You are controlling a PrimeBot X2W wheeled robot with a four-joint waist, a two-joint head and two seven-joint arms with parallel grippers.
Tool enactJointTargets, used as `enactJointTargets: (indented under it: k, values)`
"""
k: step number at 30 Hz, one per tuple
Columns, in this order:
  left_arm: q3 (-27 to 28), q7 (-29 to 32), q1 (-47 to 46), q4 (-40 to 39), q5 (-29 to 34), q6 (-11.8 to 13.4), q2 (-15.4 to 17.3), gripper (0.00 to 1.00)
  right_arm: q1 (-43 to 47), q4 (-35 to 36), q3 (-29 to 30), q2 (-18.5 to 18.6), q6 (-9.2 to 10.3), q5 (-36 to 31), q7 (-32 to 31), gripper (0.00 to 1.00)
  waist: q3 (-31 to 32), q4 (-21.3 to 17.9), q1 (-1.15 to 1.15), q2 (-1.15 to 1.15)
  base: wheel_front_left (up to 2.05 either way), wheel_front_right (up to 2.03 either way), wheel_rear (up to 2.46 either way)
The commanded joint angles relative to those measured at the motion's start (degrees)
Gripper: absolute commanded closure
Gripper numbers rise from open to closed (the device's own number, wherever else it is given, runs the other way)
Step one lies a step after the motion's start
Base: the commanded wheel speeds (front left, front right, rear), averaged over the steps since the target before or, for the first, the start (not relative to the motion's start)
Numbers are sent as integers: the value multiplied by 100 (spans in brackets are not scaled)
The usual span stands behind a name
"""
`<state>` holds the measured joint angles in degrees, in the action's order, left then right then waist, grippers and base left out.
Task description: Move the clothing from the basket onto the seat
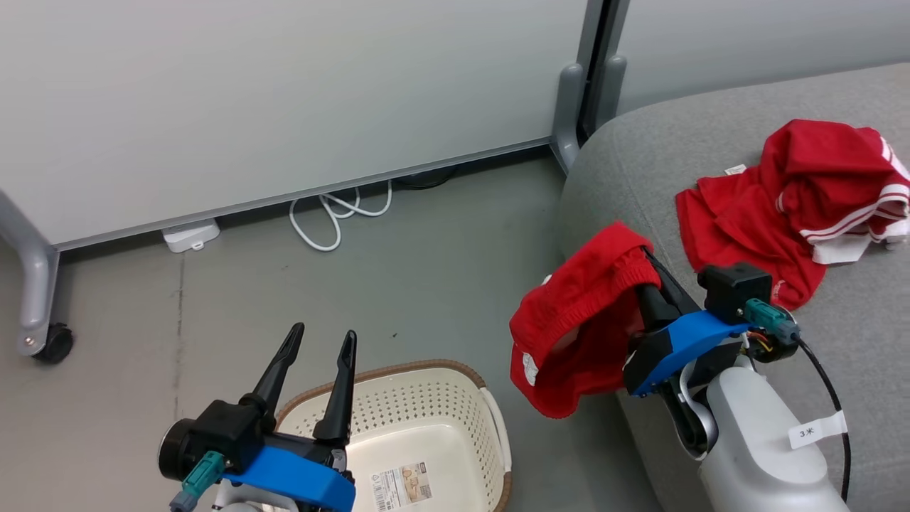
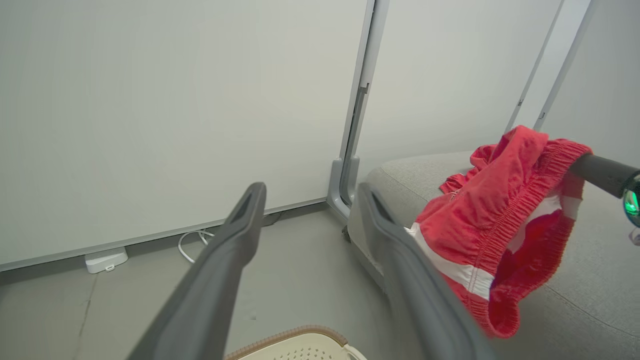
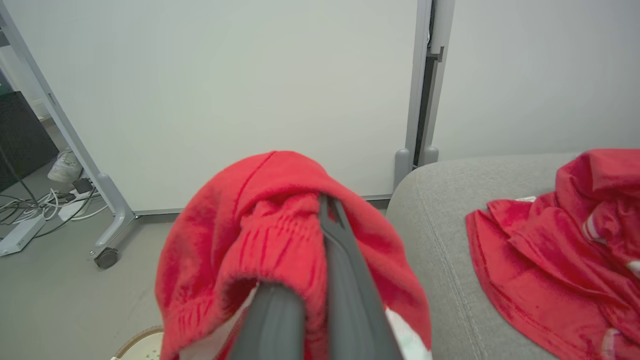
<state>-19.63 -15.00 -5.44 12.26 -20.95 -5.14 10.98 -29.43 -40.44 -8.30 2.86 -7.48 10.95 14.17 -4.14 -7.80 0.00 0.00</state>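
Step in hand looks like transfer, mid-carry. The right gripper (image 1: 648, 284) has its jaws clenched on the red shorts (image 1: 576, 327), with the ribbed elastic waistband bunched around both fingers. The shorts hang in the air at the rounded front corner of the seat (image 1: 853, 341), mostly over the floor (image 1: 213, 320), not yet over the cushion. 1 red jersey (image 1: 775, 206) already lies crumpled on the seat, to the right of the gripper. The basket (image 1: 398, 371) sits low by the left arm; the part of its floor that shows is bare except for a label (image 1: 402, 487). So this is probably the last garment. The left gripper (image 1: 323, 331) hovers over the basket's far left rim, jaws released and spread, holding nothing.

Next move calls for carrying the shorts further in over the cushion, lowering, then letting go. Risk: the waistband is looped over the fingers and may snag on release.

Materials:
- Shorts: soft knit, limp, white side stripe, gathered elastic.
- Jersey: same red, white striped trim.
- Seat: grey woven upholstery, rounded edge, stitched seam.
- Basket: cream plastic, perforated walls, brown woven-look rim.
- Floor: smooth grey.
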Motion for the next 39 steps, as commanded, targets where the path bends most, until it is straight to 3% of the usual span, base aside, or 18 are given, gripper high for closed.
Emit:
enactJointTargets:
  k: [1, 8, 22, 29, 39]
  values:
    - [57, -26, 26, -12, 82, -52, -41, 0, 95, 98, -6, 4, -3, 28, -25, 100, -27, -171, 0, 0, 0, 0, 0]
    - [129, -27, -25, 66, 297, -194, -182, 0, 260, 429, -37, 4, -3, 139, -121, 100, -102, -698, 0, 0, 0, 0, 0]
    - [91, -28, -114, 211, 385, -249, -177, 0, 575, 800, -145, 1, -3, 300, -186, 100, -229, -1661, 0, 0, 0, 0, 0]
    - [-37, -27, -182, 187, 333, -248, -101, 0, 669, 935, -79, 3, -3, 326, -200, 100, -314, -1898, 0, 0, 0, 0, 0]
    - [-53, -27, -258, 125, 325, -249, 16, 0, 392, 1043, 94, 3, -3, 447, -241, 100, -478, -1938, 0, 0, 0, 0, 0]
